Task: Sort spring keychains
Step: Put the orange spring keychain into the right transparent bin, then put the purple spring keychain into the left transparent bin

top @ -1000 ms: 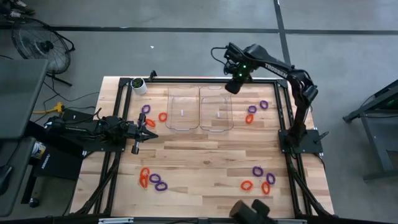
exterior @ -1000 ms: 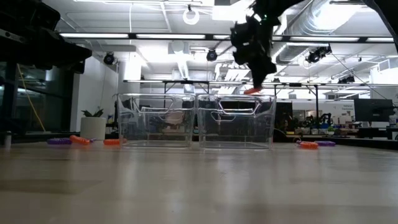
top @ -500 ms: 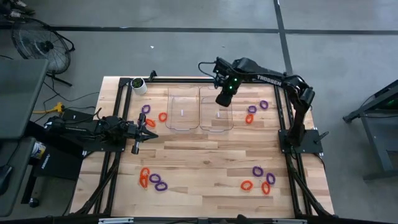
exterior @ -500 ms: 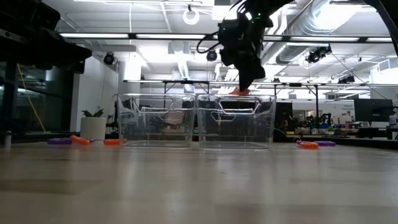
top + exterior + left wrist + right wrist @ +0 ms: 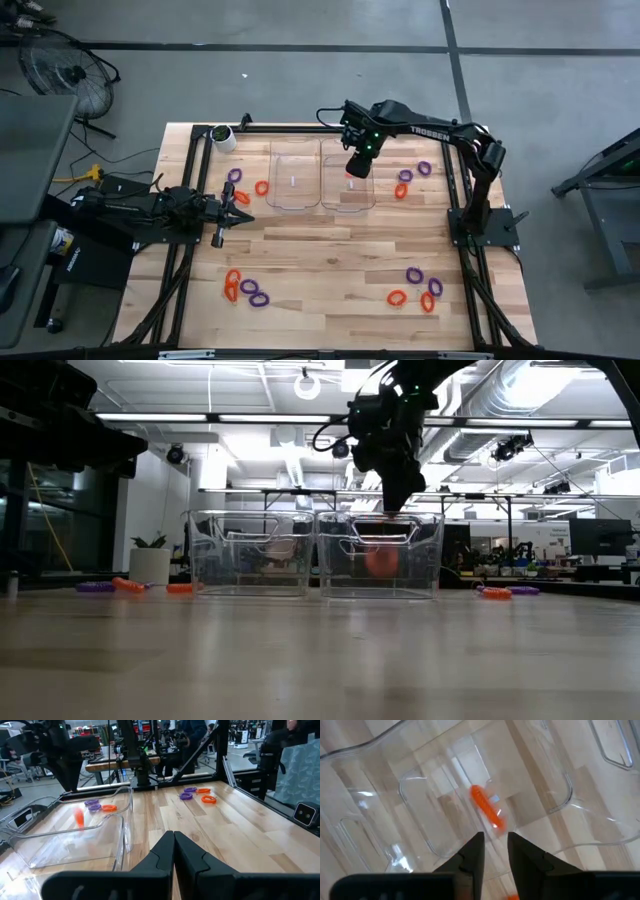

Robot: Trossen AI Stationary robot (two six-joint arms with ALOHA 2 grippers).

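Keychain (image 5: 486, 811) in orange is just below my right gripper (image 5: 495, 845), in the air inside the right tray (image 5: 333, 200), so I judge it is released and falling. In the right wrist view the two fingers stand a little apart with nothing between them, and the orange coil is past their tips, with its long axis slanted across the gap. The low view shows an orange blur (image 5: 380, 561) inside this tray, straight under the gripper (image 5: 392, 508), which hangs above the rim. The left tray (image 5: 288, 205) beside it looks empty. For the next pick I look at which loose keychains are nearer: the small group (image 5: 412, 178) of purple and orange ones lies on the table just beside the right tray, on the side of the right arm's base, so this arm reaches it with a short swing. The left gripper (image 5: 242, 219) rests closed, holding nothing, well above the table by the left edge, near an orange one (image 5: 262, 187) and a purple one (image 5: 234, 175).
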